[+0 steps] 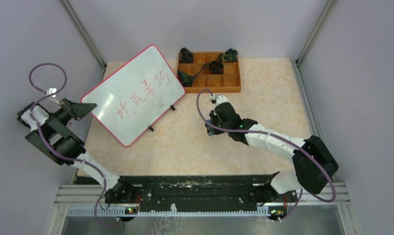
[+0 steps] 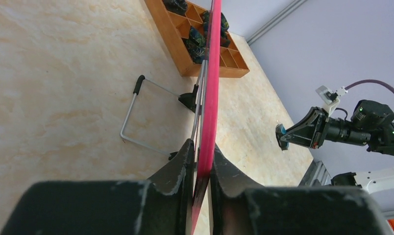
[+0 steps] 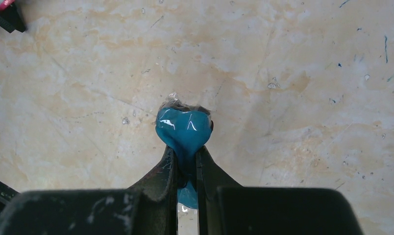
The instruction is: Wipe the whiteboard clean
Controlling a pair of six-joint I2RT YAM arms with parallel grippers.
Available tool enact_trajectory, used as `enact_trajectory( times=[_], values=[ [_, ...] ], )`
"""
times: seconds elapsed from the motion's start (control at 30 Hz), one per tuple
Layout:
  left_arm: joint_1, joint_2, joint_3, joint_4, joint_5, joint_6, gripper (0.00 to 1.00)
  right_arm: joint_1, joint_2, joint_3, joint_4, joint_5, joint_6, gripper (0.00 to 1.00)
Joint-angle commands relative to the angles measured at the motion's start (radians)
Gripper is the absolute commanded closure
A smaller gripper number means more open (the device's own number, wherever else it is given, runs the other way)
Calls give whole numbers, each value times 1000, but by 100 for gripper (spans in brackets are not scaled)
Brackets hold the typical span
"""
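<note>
Left gripper (image 2: 201,149) fills the near edge of its wrist view. Both fingers are pinched tight on the red rim of the whiteboard (image 2: 212,73), which runs edge-on straight away from the camera. From the top view we place that grip near the board's left corner, at the table's left edge.

We see the board on the left half of the table (image 1: 263,107), turned so its long side runs diagonally, with its right corner just beside the wooden tray (image 1: 209,90). Red handwriting (image 1: 142,94) crosses the middle of the white face. A wire stand (image 2: 131,110) with black tips sticks out from one face of the board. We can't tell whether it bears on the table.

Right gripper (image 3: 185,152) is closed on a blue-green lump (image 3: 183,128) wrapped in clear film, which bulges past the fingertips. It's over bare table, tip pointed down. We can't tell if the lump touches the surface. Top view puts this gripper near the table's middle, right of the board and apart from it, on the near side of the tray. Our right wrist view catches only a red corner and a black foot of the board at top left.

The tray is at the far edge, compartmented, with dark objects (image 1: 215,66) in several cells. They're too small for us to identify.
</note>
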Motion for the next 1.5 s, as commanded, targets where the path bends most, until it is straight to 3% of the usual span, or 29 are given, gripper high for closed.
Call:
enact_trajectory(
  times=[0.0,0.17,0.3,0.43,0.67,0.83,1.07,1.2,1.47],
  values=[
    [22,-17,53,232,26,24,83,-8,13,70,10,11,-23,100],
    [22,-17,51,231,14,36,99,-10,34,97,1,18,-28,100],
    [23,-20,44,232,7,44,100,-46,56,134,-5,-5,-48,100],
    [23,-27,28,231,-1,61,100,-140,61,160,33,-121,-36,100],
    [23,-49,-17,231,-26,102,100,-158,135,289,65,-120,-90,100],
    [22,-64,-42,231,-33,120,100,-162,330,516,21,-158,-98,100],
    [22,-83,-60,232,-44,125,100,-160,540,733,118,-211,-159,100],
    [23,-101,-60,231,-53,118,100,-145,680,934,58,-217,-196,100],
    [23,-121,-64,231,-61,96,100,-88,1044,1620,-259,-166,-280,100]
  ],
)
